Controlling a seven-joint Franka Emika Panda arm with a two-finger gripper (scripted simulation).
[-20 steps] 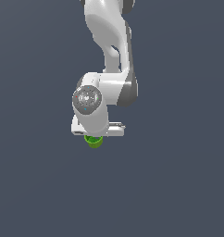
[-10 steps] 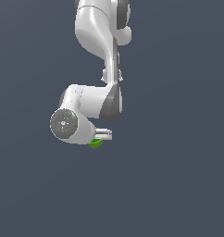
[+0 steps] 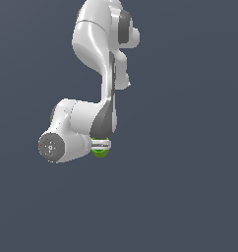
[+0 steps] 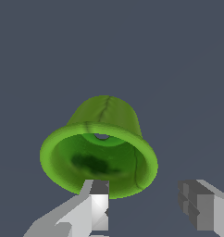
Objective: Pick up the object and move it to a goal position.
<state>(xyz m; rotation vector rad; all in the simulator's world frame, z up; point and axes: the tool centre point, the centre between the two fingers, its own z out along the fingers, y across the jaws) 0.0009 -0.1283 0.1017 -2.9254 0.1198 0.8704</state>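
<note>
Closest to the wrist camera, along the lower edge of its frame, two pale fingers (image 4: 99,203) of the claw (image 4: 148,206) reach up into view. One sits at lower centre with its tip overlapping the near rim of the cup (image 4: 99,152); the other stands well apart at the lower right, with bare background between it and the cup. The jaws read as parted, narrower than the cup's mouth, and only one finger seems to meet the rim. Whether the cup is truly gripped by its wall or merely lined up with that finger, I cannot tell from these views.

Past the fingers, the cup fills the middle of the wrist frame. Its wide mouth faces the camera, showing a darker green inside, and its narrower base points away. That pose suggests the claw comes at it mouth-first, so a finger could slip inside the rim and pinch the wall rather than span the whole body.

Farther out, in the exterior view, the arm (image 3: 99,54) comes down from the top centre of the frame and folds toward the lower left. The cup (image 3: 101,151) shows as a small green patch just under the white hand, slightly left of centre and below the middle. Nothing marks a goal spot in either view, so how far the cup is from it cannot be judged. Beyond lies only a plain dark grey-blue background.
</note>
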